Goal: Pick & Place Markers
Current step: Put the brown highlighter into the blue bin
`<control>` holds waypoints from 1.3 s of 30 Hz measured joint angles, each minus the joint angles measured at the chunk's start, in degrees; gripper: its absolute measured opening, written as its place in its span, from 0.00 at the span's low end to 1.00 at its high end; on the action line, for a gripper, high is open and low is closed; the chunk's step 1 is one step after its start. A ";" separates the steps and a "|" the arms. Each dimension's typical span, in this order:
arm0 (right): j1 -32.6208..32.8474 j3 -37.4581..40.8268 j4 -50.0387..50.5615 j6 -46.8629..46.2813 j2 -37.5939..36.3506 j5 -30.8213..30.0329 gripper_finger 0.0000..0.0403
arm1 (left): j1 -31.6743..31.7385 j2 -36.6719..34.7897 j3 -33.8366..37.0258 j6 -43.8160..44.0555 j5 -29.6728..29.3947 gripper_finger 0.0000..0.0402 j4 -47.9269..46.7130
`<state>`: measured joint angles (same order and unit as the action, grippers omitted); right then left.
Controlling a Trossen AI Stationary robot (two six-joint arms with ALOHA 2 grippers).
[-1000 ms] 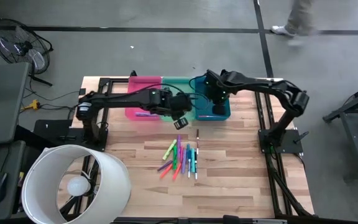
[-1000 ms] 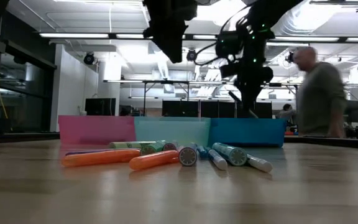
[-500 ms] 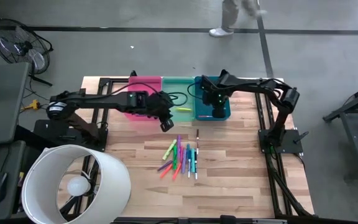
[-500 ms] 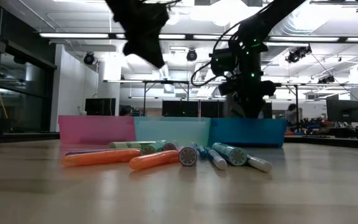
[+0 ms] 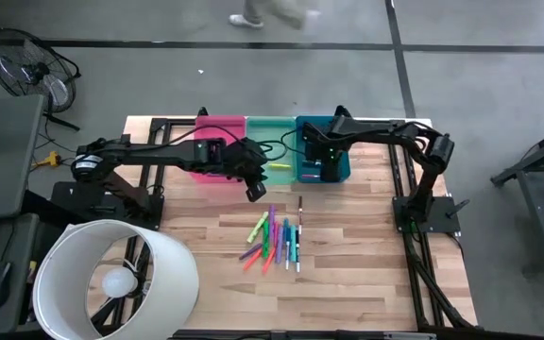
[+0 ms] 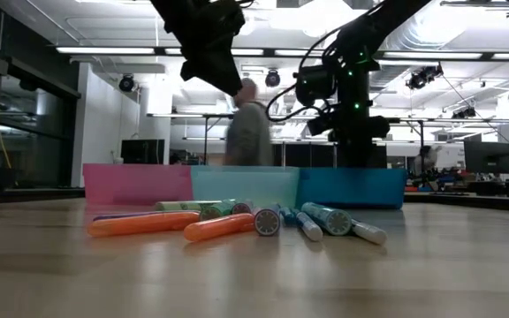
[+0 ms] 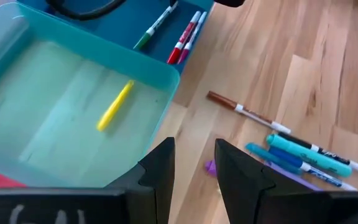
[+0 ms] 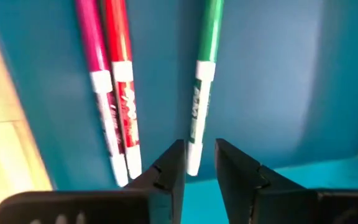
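Note:
Several markers [image 5: 277,241] in mixed colours lie in a loose pile on the wooden table, also seen in the low view [image 6: 237,221]. A yellow marker [image 7: 115,106] lies in the green bin [image 5: 270,127]. Green [image 8: 202,93], red [image 8: 122,93] and pink markers [image 8: 95,93] lie in the blue bin [image 5: 346,172]. My left gripper [image 5: 253,192] hangs open and empty above the table, just in front of the green bin [image 7: 194,180]. My right gripper [image 5: 312,170] is open over the blue bin's floor, above the green marker's white end [image 8: 197,165].
The pink bin [image 5: 217,125] stands left of the green one along the table's far edge. A brown marker [image 7: 247,112] lies apart from the pile. A large white lampshade [image 5: 111,274] overhangs the near left corner. A person passes in the room behind [image 6: 250,124].
My left gripper has drawn back from over the green bin toward the table's left, and the yellow marker now shows on the bin's floor. My right gripper has moved lower inside the blue bin. A person has walked across behind the table.

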<state>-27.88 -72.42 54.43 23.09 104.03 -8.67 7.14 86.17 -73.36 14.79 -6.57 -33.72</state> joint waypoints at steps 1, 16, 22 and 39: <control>0.17 0.01 0.05 -1.45 -0.09 -0.90 0.19 | 0.00 0.00 0.00 -0.09 -0.13 0.28 -0.26; 2.64 -8.63 5.43 -38.83 -3.46 0.68 0.20 | 0.04 -2.08 -0.19 -9.01 1.73 0.28 0.02; 5.95 -9.24 3.07 -44.39 -10.40 -4.00 0.20 | 0.97 -10.82 9.50 -9.57 4.58 0.28 7.07; 21.16 -9.27 2.05 -77.32 -12.08 -6.35 0.36 | 5.25 -32.68 39.85 -5.52 20.82 0.28 40.19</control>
<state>-6.71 -81.69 56.49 -54.24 91.95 -15.03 12.38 53.49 -33.51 9.27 14.25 6.47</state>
